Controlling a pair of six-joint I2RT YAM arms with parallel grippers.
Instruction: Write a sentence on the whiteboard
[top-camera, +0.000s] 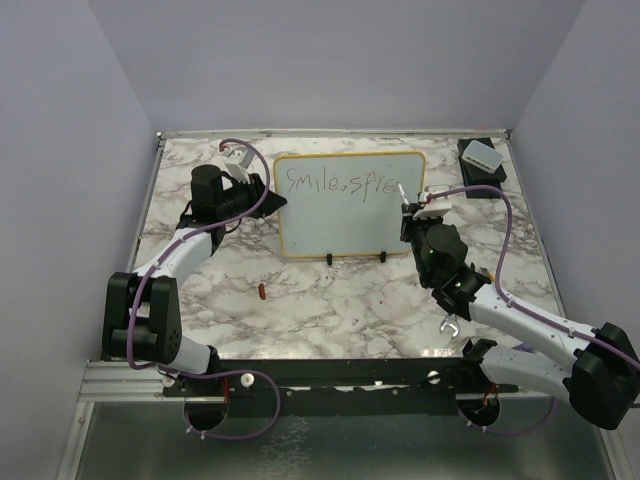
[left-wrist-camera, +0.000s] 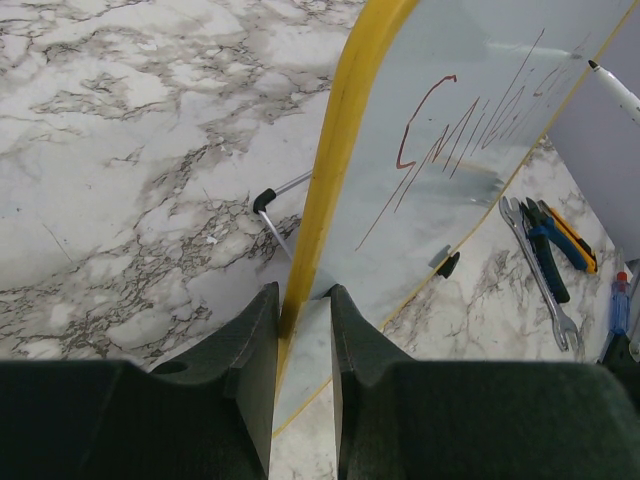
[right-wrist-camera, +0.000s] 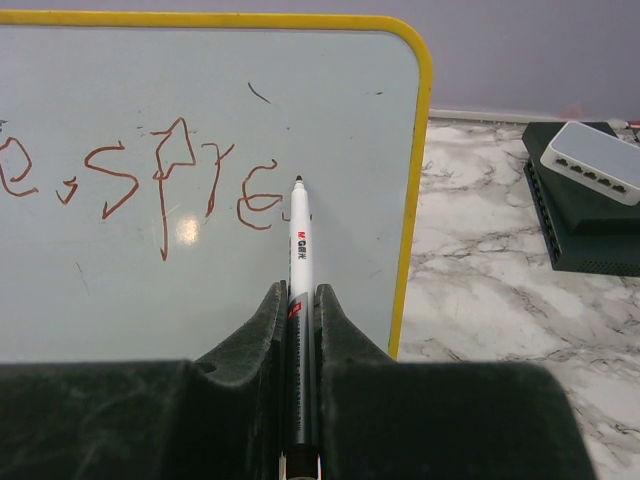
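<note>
The whiteboard (top-camera: 350, 225) stands upright on small black feet at the table's middle, with a yellow rim. The sentence (top-camera: 340, 182) reads "Smile, spre" in one line of red-brown marker strokes. My left gripper (top-camera: 268, 196) is shut on the whiteboard's left rim (left-wrist-camera: 325, 170), one finger on each side of it (left-wrist-camera: 303, 300). My right gripper (top-camera: 416, 208) is shut on a white marker (right-wrist-camera: 300, 240). The marker's tip is at the board face (right-wrist-camera: 330, 100), just right of the last "e" (right-wrist-camera: 258, 205). The marker's tip also shows in the left wrist view (left-wrist-camera: 612, 88).
A small red cap (top-camera: 262, 291) lies on the marble table in front of the board. A white box on a black base (top-camera: 481, 156) sits at the back right. A wrench and pliers (left-wrist-camera: 545, 250) and a blue pen (left-wrist-camera: 620, 300) lie right of the board.
</note>
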